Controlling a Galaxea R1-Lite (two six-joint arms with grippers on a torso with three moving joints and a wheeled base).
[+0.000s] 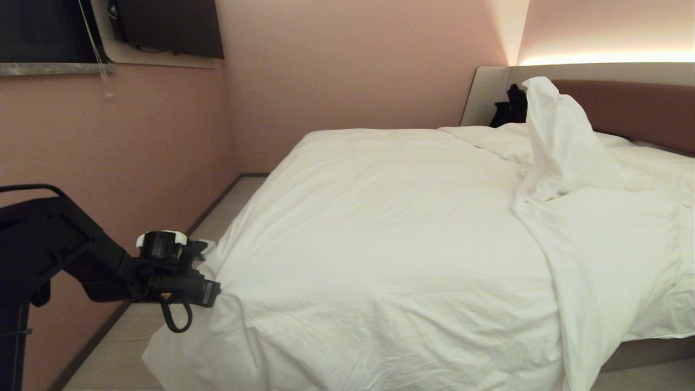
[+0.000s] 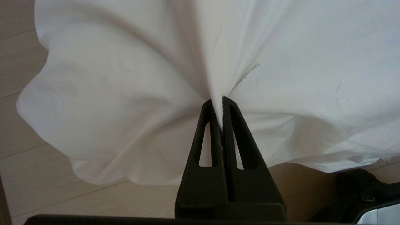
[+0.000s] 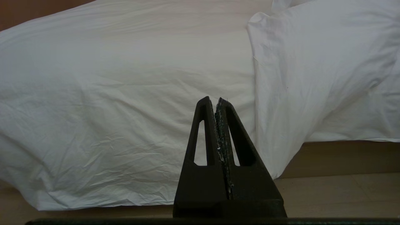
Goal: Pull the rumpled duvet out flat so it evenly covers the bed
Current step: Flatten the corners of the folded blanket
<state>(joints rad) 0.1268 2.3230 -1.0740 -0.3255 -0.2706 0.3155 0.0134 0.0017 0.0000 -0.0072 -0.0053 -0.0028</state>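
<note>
The white duvet (image 1: 380, 228) lies over the bed (image 1: 640, 108), mostly smooth on the left. On the right it is folded back, and one rumpled part stands up in a peak (image 1: 554, 125) near the brown headboard. My left gripper (image 1: 217, 293) is at the duvet's near left corner, off the bed's edge and above the floor. It is shut on a pinch of the cloth, which fans out from the fingertips (image 2: 218, 103). My right gripper (image 3: 213, 100) is outside the head view. It is shut with nothing in it and points at the duvet's hanging side (image 3: 125, 93).
A pink wall (image 1: 136, 152) runs close along the bed's left side, with a narrow strip of pale floor (image 1: 114, 353) between. A dark screen (image 1: 168, 27) hangs high on the wall. A black object (image 1: 510, 108) leans at the headboard's left end. The grey plinth (image 1: 646, 353) shows at lower right.
</note>
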